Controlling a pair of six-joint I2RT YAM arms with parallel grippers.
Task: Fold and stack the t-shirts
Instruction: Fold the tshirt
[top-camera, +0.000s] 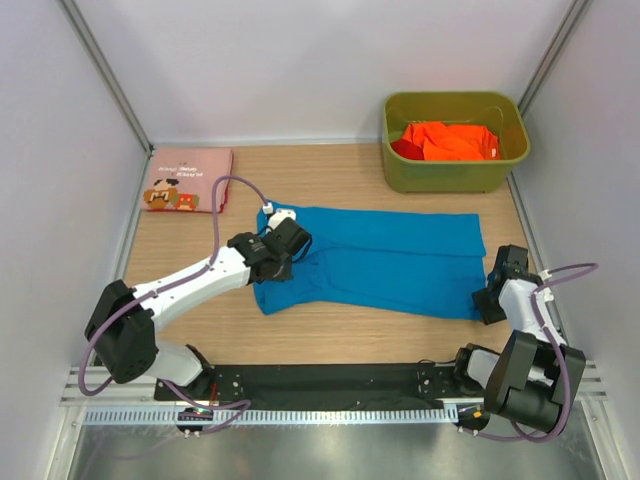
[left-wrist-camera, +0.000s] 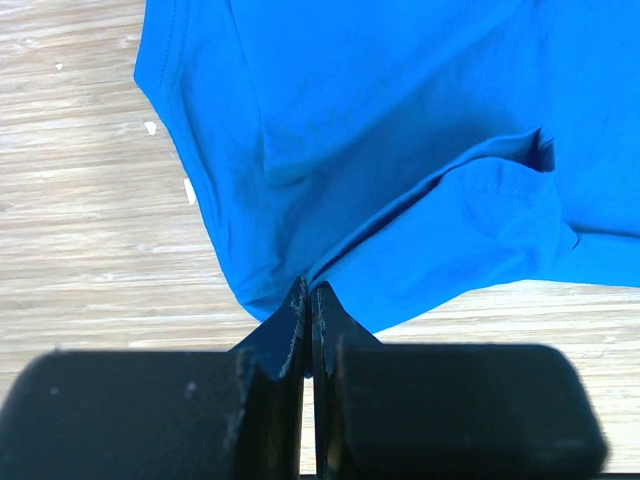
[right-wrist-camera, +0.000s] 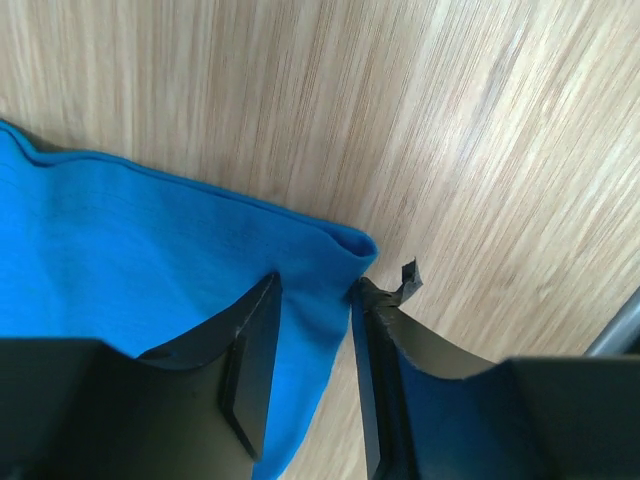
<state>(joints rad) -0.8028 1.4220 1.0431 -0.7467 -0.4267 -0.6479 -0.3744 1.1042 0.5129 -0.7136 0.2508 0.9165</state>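
Lying across the middle of the table (top-camera: 330, 175), the blue t-shirt (top-camera: 390, 262) seems only partly folded. The left end effector (left-wrist-camera: 308, 300) is clamped on its left end. The right end effector (right-wrist-camera: 315, 290) has its jaws apart around the right corner. The pink t-shirt (top-camera: 187, 180) sits folded at the far left. The orange t-shirt (top-camera: 455, 140) and red t-shirt (top-camera: 405, 150) lie in the bin (top-camera: 450, 178), so most of the work remains.

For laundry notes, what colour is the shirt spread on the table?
The shirt is bright blue, clearest from the top camera.
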